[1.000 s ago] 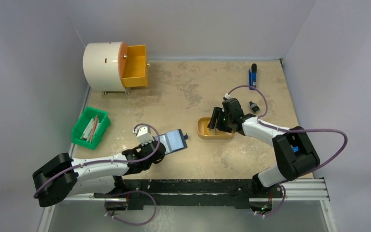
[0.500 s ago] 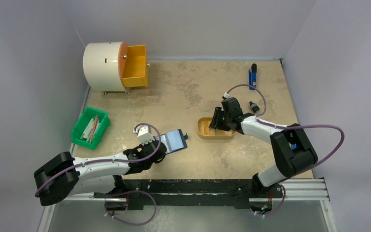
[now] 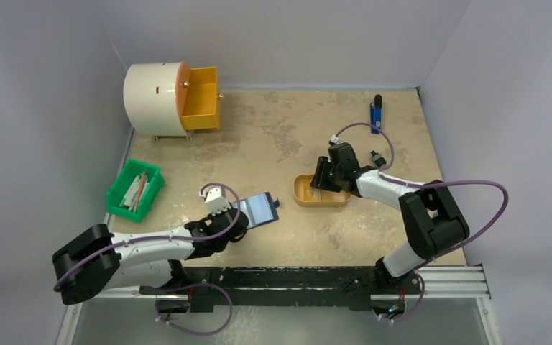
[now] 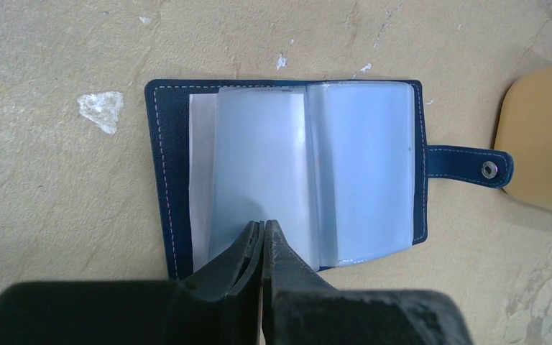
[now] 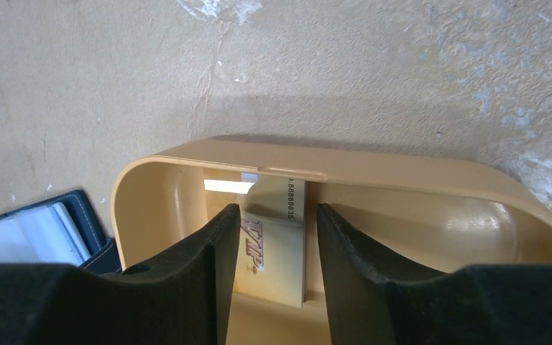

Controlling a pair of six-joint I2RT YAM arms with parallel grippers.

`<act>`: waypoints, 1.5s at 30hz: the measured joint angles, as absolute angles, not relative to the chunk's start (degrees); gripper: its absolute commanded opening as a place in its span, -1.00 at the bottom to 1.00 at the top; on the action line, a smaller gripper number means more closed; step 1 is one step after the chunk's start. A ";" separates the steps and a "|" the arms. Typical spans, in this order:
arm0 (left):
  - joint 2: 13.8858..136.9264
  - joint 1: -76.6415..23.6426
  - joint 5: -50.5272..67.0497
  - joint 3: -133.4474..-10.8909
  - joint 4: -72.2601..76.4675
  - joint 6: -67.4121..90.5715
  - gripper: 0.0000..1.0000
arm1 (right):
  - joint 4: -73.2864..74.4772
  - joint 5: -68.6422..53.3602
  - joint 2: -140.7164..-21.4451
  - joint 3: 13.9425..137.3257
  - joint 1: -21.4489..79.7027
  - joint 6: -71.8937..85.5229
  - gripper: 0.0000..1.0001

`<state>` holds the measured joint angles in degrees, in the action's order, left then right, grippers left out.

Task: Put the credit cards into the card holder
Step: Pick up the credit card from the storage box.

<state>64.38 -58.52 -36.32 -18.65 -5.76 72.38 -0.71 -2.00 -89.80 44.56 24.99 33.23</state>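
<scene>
Currently: right gripper [image 5: 273,215], jaws parted, has edged further into the tan oval tray [image 5: 402,171], straddling a "VIP" credit card [image 5: 282,248], not yet pinched; left gripper [image 4: 262,227], jaws clenched together, tips on the open navy card holder [image 4: 363,169]; pickup judged imminent.

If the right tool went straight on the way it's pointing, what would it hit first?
Most likely the VIP-printed credit card in the tan tray: the open right tool straddles it. Depth is unclear, so the tray floor beside it may come just as soon.
</scene>
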 measured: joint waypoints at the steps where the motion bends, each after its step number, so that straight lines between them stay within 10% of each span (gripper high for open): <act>1: 64.53 -58.52 -36.34 -18.68 -5.58 72.38 -1.00 | -0.67 -1.93 -89.84 44.56 24.97 33.15 -0.14; 45: 65.65 -58.52 -36.49 -19.29 -5.19 72.38 -1.00 | 4.95 0.95 -81.12 40.99 24.34 33.21 -1.00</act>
